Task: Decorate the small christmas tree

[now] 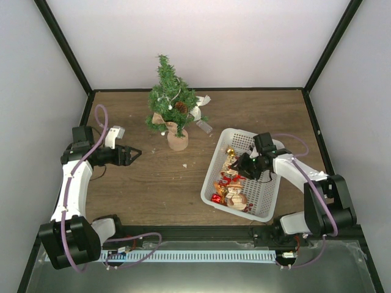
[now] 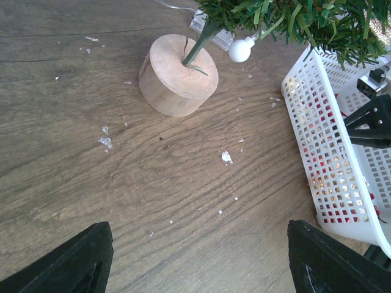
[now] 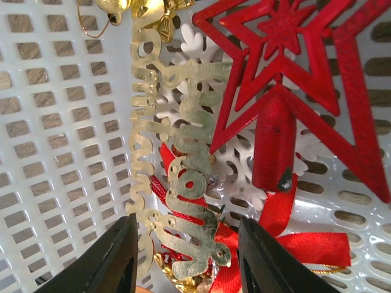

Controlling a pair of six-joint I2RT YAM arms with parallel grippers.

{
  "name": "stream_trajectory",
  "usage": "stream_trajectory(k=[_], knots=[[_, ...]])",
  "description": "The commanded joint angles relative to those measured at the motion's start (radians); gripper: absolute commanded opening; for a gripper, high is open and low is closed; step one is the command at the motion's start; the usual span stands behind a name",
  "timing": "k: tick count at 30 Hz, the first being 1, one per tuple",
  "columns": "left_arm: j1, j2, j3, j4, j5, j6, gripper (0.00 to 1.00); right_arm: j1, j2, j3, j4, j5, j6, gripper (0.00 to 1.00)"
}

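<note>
From above, a brown wooden table (image 1: 140, 183) sits inside white walls. The small christmas tree (image 1: 173, 101) stands upright near the table's far edge, a little left of centre, on a round pale base (image 1: 178, 141). It already carries a pine cone, a tan bow and white trimmings. A white plastic basket (image 1: 269, 201) lies toward the near right corner, well apart from the tree, with red and gold ornaments (image 1: 229, 189) heaped in its left half. The left gripper (image 1: 133, 152) hangs over bare table left of the tree, pointing right with its jaws spread. The right gripper (image 1: 239, 166) reaches down into the basket, over the ornaments.

The left wrist camera looks down on wood grain flecked with white crumbs. Its two dark fingers (image 2: 79, 262) sit wide apart at the bottom corners, with nothing between them. The tree's base (image 2: 177, 76) proves to be a wooden disc with the green stem rising from it. A white ball (image 2: 241, 49) hangs from the low branches. The basket wall (image 2: 324, 159) is at the right.

The right wrist camera is close inside the basket. Its fingers (image 3: 116, 256) are partly spread on either side of a gold lettering ornament (image 3: 183, 183); whether they touch it cannot be told. Beside it lie a red star (image 3: 287, 36), a white snowflake (image 3: 235, 162), a red ribbon (image 3: 287, 244) and gold bells (image 3: 149, 12).
</note>
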Motion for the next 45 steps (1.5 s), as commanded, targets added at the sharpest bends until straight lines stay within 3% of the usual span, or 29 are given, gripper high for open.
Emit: stream_trajectory(k=[1, 17, 27, 32, 36, 45], knots=[[-0.005, -0.001, 0.016, 0.008, 0.012, 0.005, 0.79, 0.010, 0.012, -0.008, 0.038, -0.001, -0.010, 0.39], [-0.004, 0.002, 0.016, 0.008, 0.009, 0.002, 0.79, 0.011, 0.083, -0.010, 0.153, -0.029, 0.015, 0.24], [-0.005, 0.015, 0.020, 0.003, 0.012, 0.007, 0.78, 0.011, 0.066, -0.045, 0.187, -0.025, 0.030, 0.25], [-0.005, -0.001, 0.016, 0.008, 0.008, 0.002, 0.79, 0.011, 0.028, -0.046, 0.218, -0.009, 0.049, 0.13], [-0.005, -0.001, 0.015, 0.009, 0.008, 0.002, 0.79, 0.011, 0.019, -0.040, 0.232, 0.001, 0.055, 0.09], [-0.005, -0.004, 0.016, 0.011, 0.005, 0.001, 0.79, 0.010, 0.080, -0.080, 0.349, -0.047, 0.088, 0.08]])
